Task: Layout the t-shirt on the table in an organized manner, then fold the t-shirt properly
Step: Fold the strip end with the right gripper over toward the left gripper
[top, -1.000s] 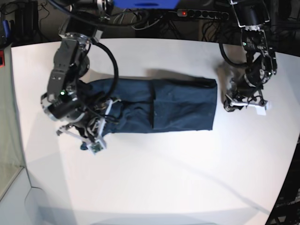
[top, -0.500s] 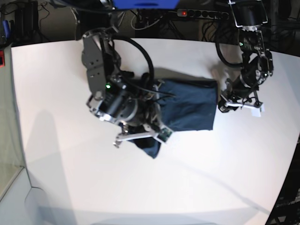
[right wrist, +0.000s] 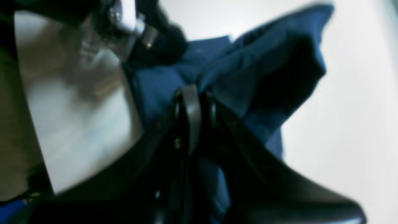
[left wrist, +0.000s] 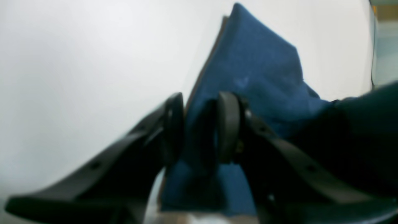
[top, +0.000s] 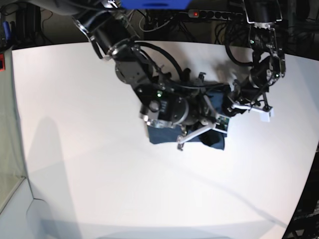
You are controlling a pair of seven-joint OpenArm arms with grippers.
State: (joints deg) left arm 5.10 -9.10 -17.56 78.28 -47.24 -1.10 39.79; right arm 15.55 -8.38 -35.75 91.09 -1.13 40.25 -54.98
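White table (top: pixel 75 164) fills the scene, with cables and a power strip (top: pixel 214 14) along its far edge. On it, right of centre, lies the navy t-shirt (top: pixel 212 141), bunched and partly folded. The right gripper (right wrist: pixel 192 102) pinches shirt cloth tightly. The left gripper (left wrist: pixel 199 124) stands partly apart with the shirt's edge between its fingers.

Black arms (top: pixel 164 102) — looping cables, green light

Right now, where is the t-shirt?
In the base view the t-shirt lies bunched right of the table's centre, under the right arm, beside the left fingers.
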